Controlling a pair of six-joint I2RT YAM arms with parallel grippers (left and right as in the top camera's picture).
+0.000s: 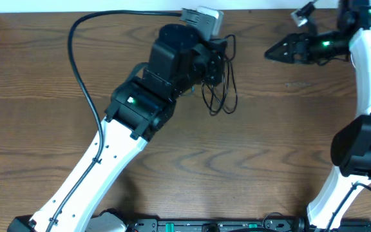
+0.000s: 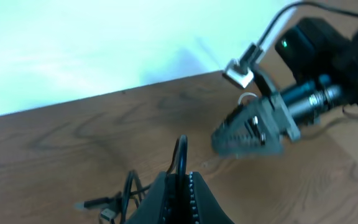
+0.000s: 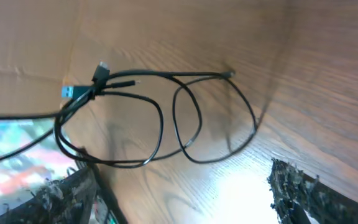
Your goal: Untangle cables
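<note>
At left end effector | black cable pinched between shut fingers

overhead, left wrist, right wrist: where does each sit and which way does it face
overhead: fixed above the table, facing straight down; shows left arm, right arm, black cable.
left wrist: on the left arm, facing across the table at the right gripper; own left gripper at the bottom, shut on the black cable.
right wrist: on the right arm, facing the looped black cable hanging above the wood; own fingers wide apart in the lower corners.
shared: all three show the black cable; overhead and left wrist also the right gripper.
</note>
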